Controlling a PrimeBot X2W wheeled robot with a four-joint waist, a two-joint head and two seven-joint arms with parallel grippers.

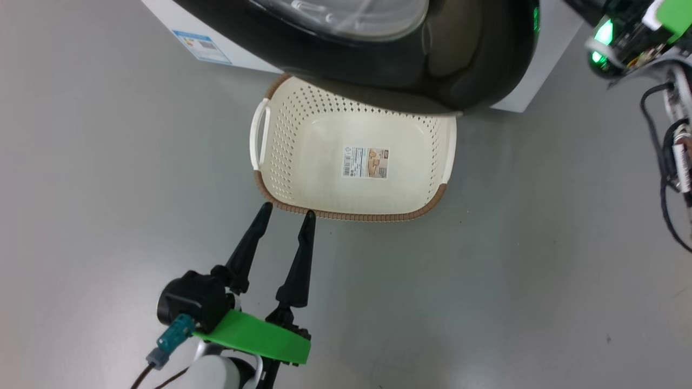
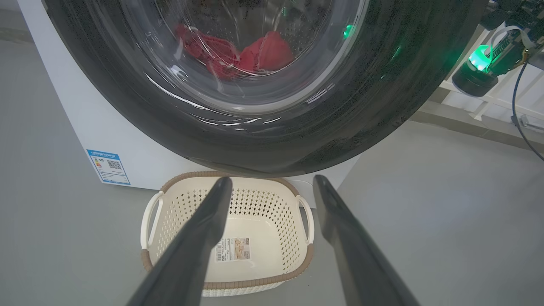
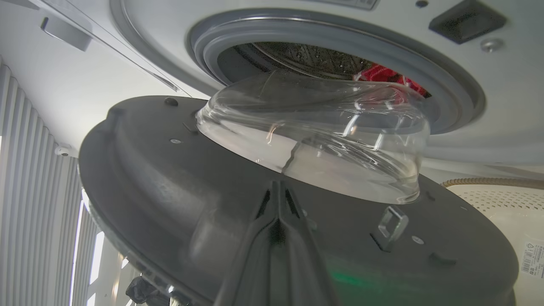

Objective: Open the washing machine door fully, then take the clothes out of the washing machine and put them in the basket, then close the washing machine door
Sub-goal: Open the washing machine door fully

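Print on the washing machine [image 2: 100, 134] sticker [image 2: 108, 166] and the basket [image 2: 255, 282] label [image 2: 233, 249] is unreadable.

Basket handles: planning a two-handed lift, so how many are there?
2 on the basket: left handle and right handle, by the head view's sides; no more seem hidden.

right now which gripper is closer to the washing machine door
Right. The right gripper, shut, points close at the inner face of the door, beside its glass bowl. The left gripper hangs open lower down, by the near rim of the basket.
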